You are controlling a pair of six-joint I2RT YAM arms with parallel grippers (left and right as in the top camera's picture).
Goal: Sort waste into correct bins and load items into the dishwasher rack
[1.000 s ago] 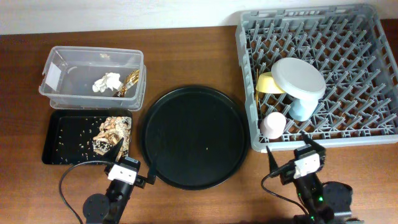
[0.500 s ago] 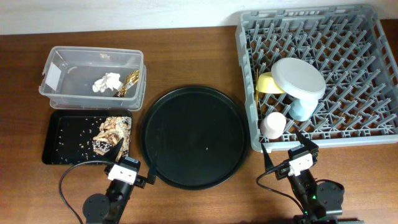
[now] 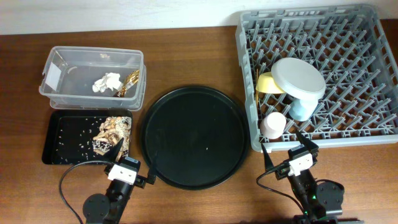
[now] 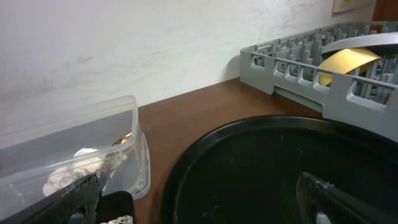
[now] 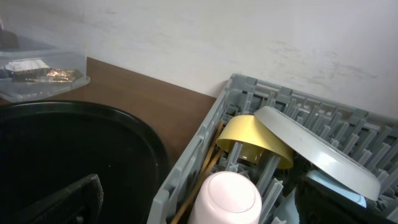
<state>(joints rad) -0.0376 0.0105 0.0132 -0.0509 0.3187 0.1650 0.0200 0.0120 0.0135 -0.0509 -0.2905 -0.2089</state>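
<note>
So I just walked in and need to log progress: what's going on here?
Neither arm is handling anything: the left gripper and right gripper both sit open. The tissue and wrapper lie in the clear tub, food scraps in the rectangular black tray. The plate, yellow bowl, blue cup, pink cup and chopsticks are in the rack.

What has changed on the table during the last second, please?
The right pincer shifted slightly to its left, near the front edge of the dishwasher rack, open and holding nothing. The left pincer and everything else stayed put.
</note>
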